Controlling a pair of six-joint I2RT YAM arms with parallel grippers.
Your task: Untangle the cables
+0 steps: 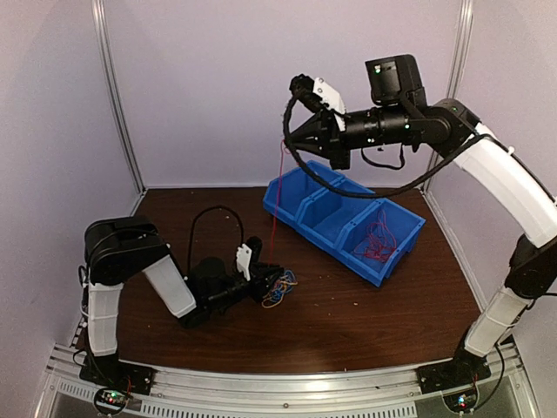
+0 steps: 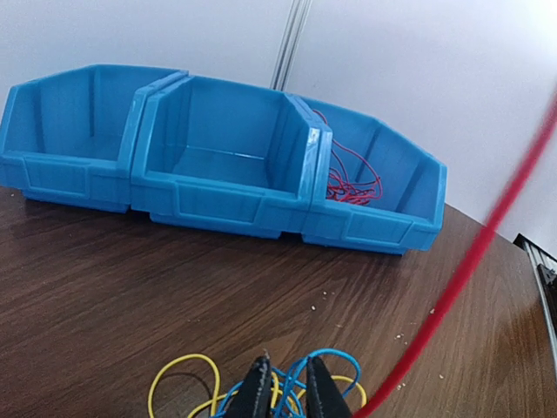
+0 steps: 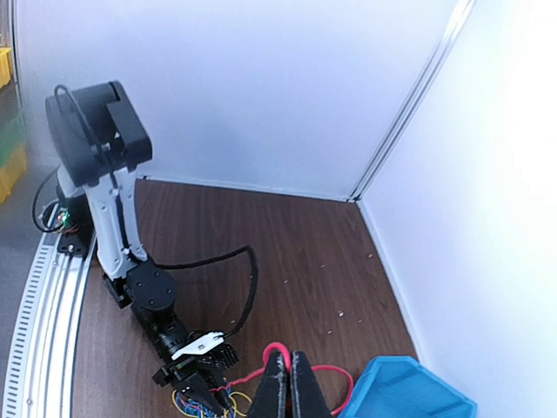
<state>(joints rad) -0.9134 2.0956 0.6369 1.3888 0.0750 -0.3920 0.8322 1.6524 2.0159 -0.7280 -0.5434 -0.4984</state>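
A tangled bunch of blue, yellow and orange cables (image 1: pixel 278 288) lies on the table left of centre. My left gripper (image 1: pixel 271 283) is low on it, part open around blue and yellow loops (image 2: pixel 287 392). My right gripper (image 1: pixel 287 141) is high above the table, shut on a red cable (image 3: pixel 277 355). That red cable (image 1: pixel 275 209) hangs stretched from it down to the bunch and shows as a red streak in the left wrist view (image 2: pixel 470 261). More red cables (image 1: pixel 376 239) lie in the right compartment of the blue bin (image 1: pixel 305 193).
The blue bin has three compartments (image 2: pixel 218 148), standing at the back right of the brown table. The left and middle compartments hold nothing visible. White enclosure walls stand behind and beside. A black robot cable (image 1: pixel 213 213) arches over the left arm.
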